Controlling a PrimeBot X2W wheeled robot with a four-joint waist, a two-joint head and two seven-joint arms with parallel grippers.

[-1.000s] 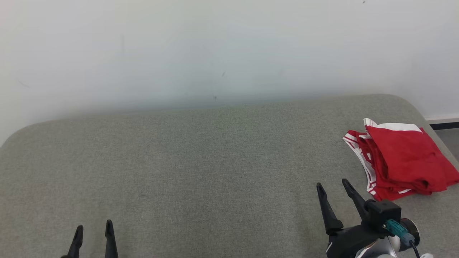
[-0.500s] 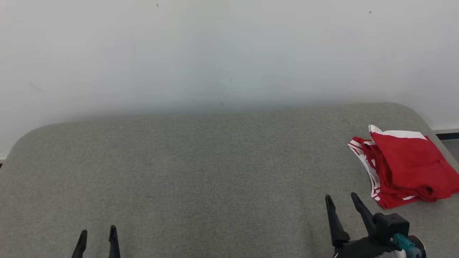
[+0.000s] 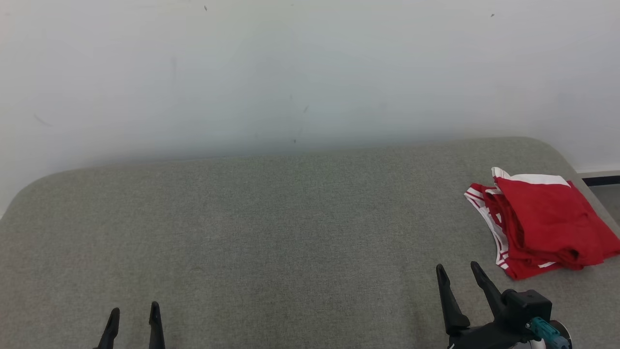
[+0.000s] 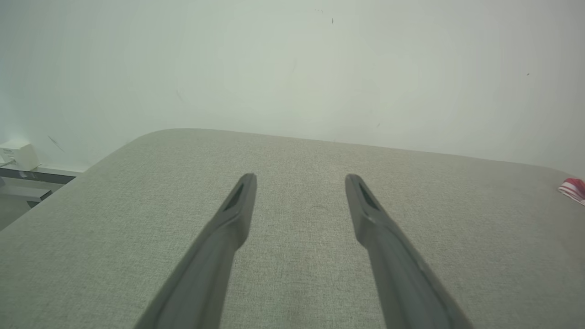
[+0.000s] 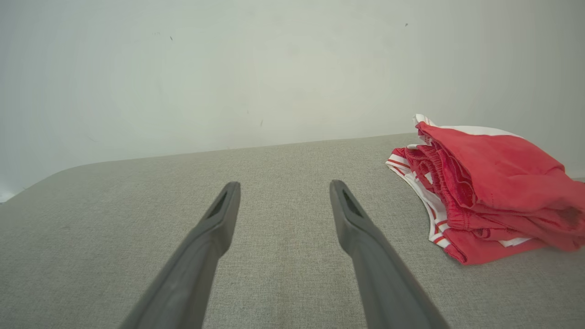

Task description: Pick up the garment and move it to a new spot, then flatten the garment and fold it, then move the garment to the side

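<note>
Our head camera and grippers have shifted slightly since a second ago — the folded red garment [image 3: 547, 223] lies at the frame's right, near the table [image 3: 290, 232] edge. Fingers of our left gripper [image 3: 134, 307] and right gripper [image 3: 456, 265] stand released, empty; a careless brush could push it off.

I faced a bare indoor room, type undetermined. Evidence: a grey fabric-covered surface [image 3: 271, 232] across the lower frame, a plain white wall [image 3: 310, 72] above it, and a dark skirting strip [image 3: 600, 181] at the right edge.
</note>
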